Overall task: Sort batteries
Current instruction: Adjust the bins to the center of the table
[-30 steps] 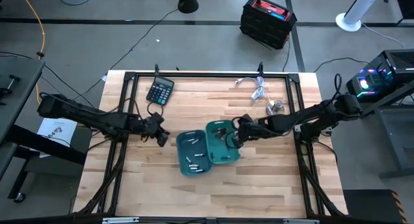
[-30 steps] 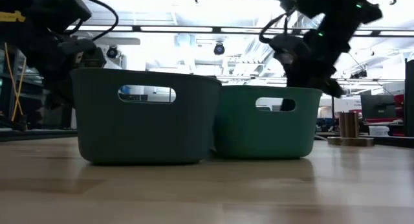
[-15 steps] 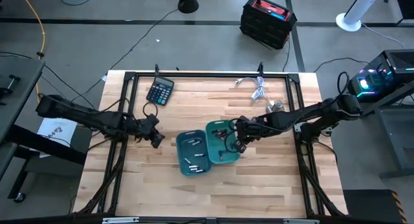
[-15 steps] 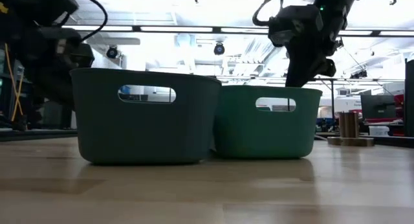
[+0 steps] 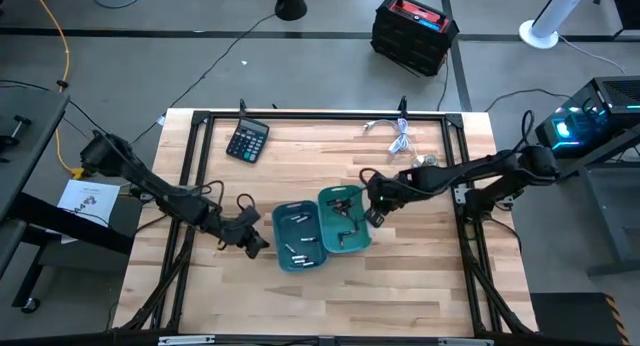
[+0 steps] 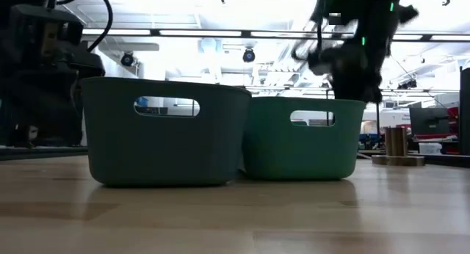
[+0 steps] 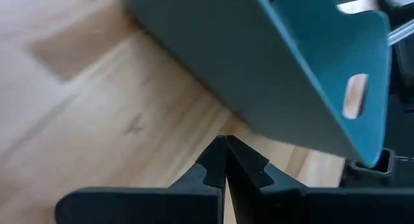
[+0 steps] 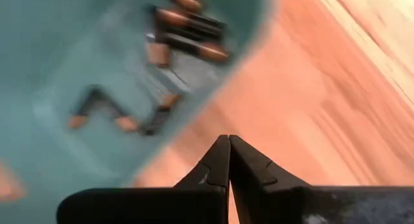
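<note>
Both my grippers were pressed together and empty: my right gripper [image 5: 376, 214] hung just past the three o'clock rim of the green plastic bin [image 5: 345, 222], my left gripper [image 5: 256, 243] low at nine o'clock of the darker teal plastic bin [image 5: 297, 236]. Dark batteries [image 5: 344, 208] lay in the green bin, pale silvery batteries [image 5: 298, 246] in the teal one. Swinging back carelessly, I judged, could clip a rim and shove both touching bins.
</note>
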Motion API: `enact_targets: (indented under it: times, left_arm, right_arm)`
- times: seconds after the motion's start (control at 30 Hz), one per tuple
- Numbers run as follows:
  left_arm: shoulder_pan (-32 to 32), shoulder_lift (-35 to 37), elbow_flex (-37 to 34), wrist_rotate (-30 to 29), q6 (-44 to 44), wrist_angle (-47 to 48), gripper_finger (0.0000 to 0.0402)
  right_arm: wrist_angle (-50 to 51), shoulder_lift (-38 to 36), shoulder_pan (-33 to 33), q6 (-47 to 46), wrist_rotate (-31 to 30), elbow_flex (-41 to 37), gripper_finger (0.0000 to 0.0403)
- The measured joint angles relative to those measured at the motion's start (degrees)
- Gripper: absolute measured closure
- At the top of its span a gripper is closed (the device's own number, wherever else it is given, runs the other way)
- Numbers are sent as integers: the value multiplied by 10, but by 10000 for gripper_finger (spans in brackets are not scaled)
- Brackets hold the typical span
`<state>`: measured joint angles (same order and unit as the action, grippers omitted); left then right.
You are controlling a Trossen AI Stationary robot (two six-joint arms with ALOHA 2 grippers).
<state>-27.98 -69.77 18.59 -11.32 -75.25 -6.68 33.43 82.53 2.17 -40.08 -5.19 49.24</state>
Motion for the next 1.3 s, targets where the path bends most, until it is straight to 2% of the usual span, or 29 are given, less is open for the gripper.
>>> enact_targets:
  times: [0.1, 0.23, 0.57, 0.77, 0.97, 1.1, 1.3]
  left_arm:
    - [-3, -37, 0, -9, -2, -55, 401]
    - [13, -68, 0, -28, -12, -67, 401]
    - [119, -77, 0, -27, 71, -72, 401]
    - [189, -77, -1, -12, 141, -98, 401]
    - [241, -77, -1, 6, 175, -113, 401]
    - [255, -71, 0, 48, 196, -114, 401]
    - [253, -49, 0, 61, 198, -112, 401]
  right_arm:
    - [-47, 1, -37, 1, 19, -45, 403]
    - [-137, 1, -63, 0, 49, -76, 403]
    - [-211, 1, -23, -73, 41, -119, 403]
    - [-231, 1, 23, -148, -4, -134, 403]
    - [-227, 1, 61, -190, -19, -136, 403]
    - [-205, 1, 67, -195, -23, -136, 403]
    - [-190, -1, 43, -179, -31, -135, 403]
